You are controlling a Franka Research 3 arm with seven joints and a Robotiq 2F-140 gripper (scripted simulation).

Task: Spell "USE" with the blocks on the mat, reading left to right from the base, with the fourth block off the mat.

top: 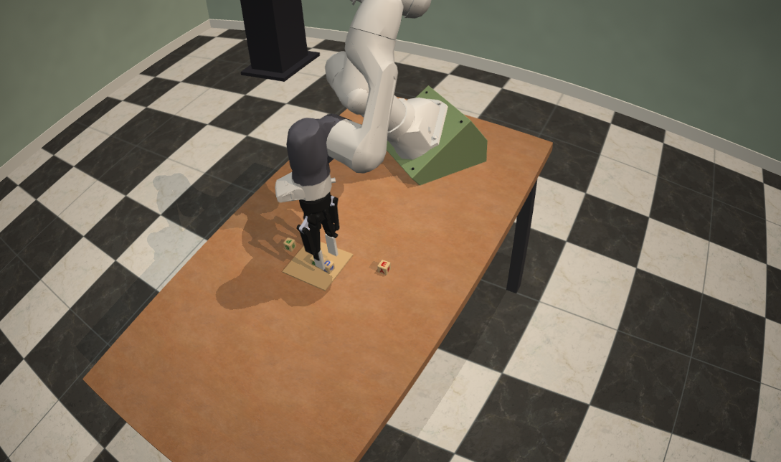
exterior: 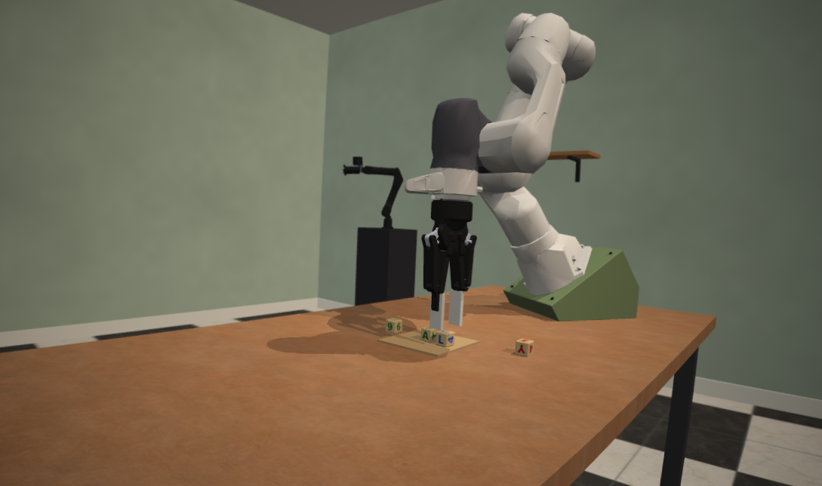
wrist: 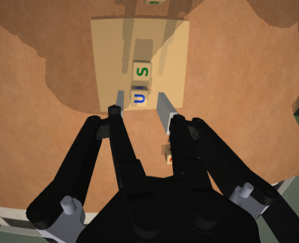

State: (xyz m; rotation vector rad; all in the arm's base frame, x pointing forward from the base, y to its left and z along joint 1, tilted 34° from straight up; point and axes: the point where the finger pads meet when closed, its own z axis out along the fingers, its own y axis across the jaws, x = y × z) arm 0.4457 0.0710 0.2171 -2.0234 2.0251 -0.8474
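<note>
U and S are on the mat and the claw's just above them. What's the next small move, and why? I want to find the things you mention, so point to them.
I'd raise the claw (top: 328,261) (exterior: 446,326) (wrist: 140,100) a little, straight up, before heading for the E block (top: 383,267) (exterior: 524,347) (wrist: 169,155). It looks open and holds nothing, its fingertips are close above the U block (top: 329,265) (exterior: 444,339) (wrist: 139,99), and E sits off the mat (top: 307,278) (exterior: 401,342) (wrist: 109,56).

In the top view, a finger of the gripper (top: 328,259) (exterior: 447,326) (wrist: 142,109) covers most of the S block (top: 313,261) (exterior: 427,335) (wrist: 142,71) and part of the U block (top: 329,265) (exterior: 444,338) (wrist: 139,97); in the wrist view, the gripper hides much of the E block (top: 383,267) (exterior: 524,347) (wrist: 169,155) at the near side; the far block (top: 289,244) (exterior: 393,326) (wrist: 154,1) is cut by that picture's upper edge, and its top mark is too small to read from above.
</note>
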